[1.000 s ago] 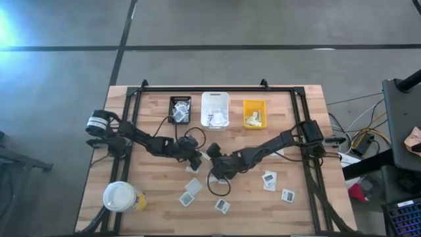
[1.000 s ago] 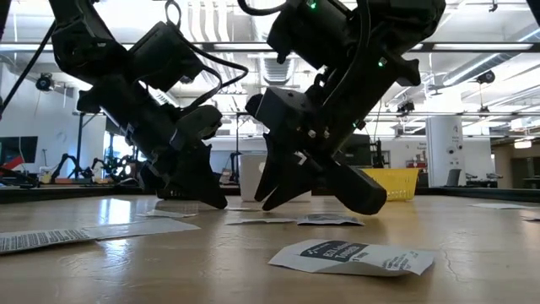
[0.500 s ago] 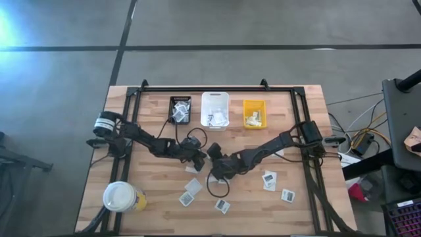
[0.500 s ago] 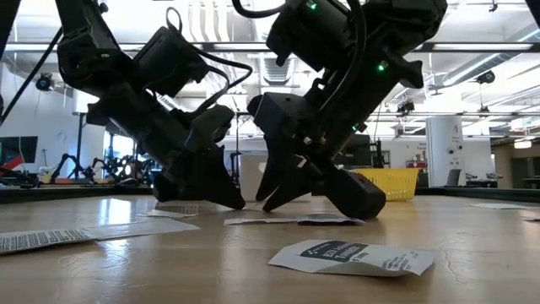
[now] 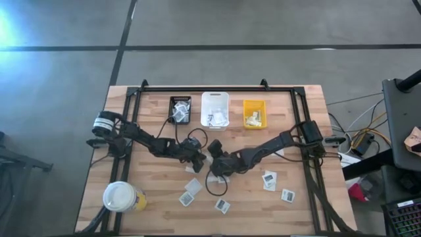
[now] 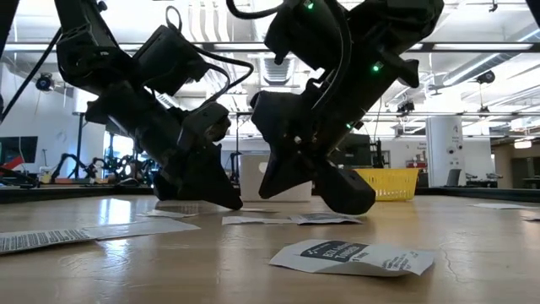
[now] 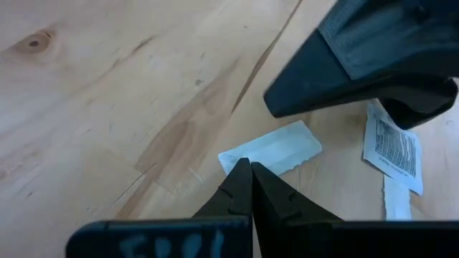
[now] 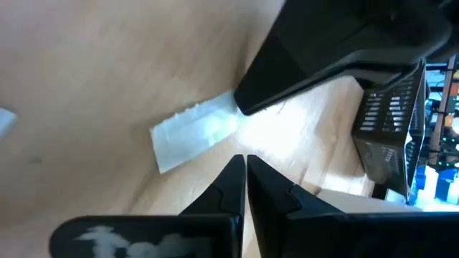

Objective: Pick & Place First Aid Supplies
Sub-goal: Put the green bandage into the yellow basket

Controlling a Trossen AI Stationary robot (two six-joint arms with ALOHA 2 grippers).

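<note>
At mid-table, the pale strip packet (image 7: pixel 271 150) lies touching the closed left gripper (image 7: pixel 246 166).

Left hand (image 5: pixel 197 160) and right hand (image 5: pixel 212 170) crowd each other mid-table.

From overhead we look straight down on the table (image 5: pixel 164 187). Low down we face level across it. Both wrist views sit close, seemingly sharing one pale packet (image 7: pixel 271 150).

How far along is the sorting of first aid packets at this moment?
Partly done: the black bin, white bin and yellow bin each hold some packets. In hand: the left gripper and right gripper, both shut, meet at a pale strip packet lying flat mid-table; neither visibly grips it. Left: printed packets lie loose on the near table.
</note>
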